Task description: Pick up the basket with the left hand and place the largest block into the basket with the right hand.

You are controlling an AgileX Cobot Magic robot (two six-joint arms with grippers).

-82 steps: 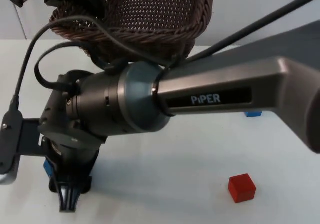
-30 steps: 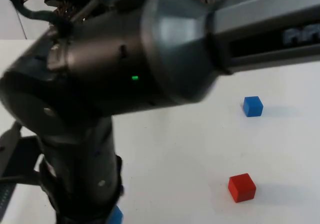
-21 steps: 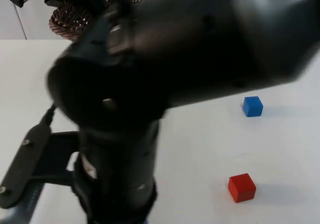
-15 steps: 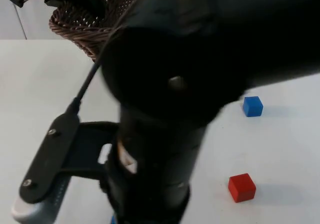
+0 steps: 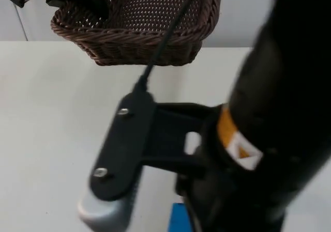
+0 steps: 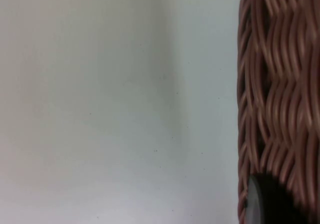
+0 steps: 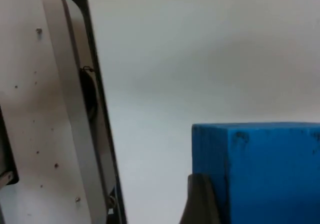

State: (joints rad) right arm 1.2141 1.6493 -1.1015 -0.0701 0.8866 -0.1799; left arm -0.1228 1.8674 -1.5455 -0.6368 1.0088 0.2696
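**Spotter:** Start at your right gripper (image 7: 252, 204). It is closed on the blue block (image 7: 255, 159). One dark finger (image 7: 200, 201) lies flat against the block's side, and the block's upper face stands proud of the finger.

**Checker:** So the block is in the jaws, not merely next to them?

**Spotter:** That is my reading. From above, the block peeks out directly beneath your right wrist, and the white table (image 5: 51, 113) sits below it. I judge the block is off the surface, though you cannot confirm a gap under it. You gripped it by opposite side faces so that it hangs square and will drop cleanly when the jaws part.

**Checker:** Is it the largest one?

**Spotter:** You cannot judge that from here.

**Checker:** And further out from that gripper?

**Spotter:** The basket (image 5: 139, 30) lies well ahead of your right gripper, toward the partition wall, with its open mouth facing up. Your left gripper (image 6: 260, 204) is clamped on the rim, with a black fingertip tight against the woven wall. Holding it by the edge keeps the mouth free for the drop.

**Checker:** What comes next?

**Spotter:** Carry the block forward and over the near rim before you release. Your right arm is bulky, so watch that it clears the wicker.
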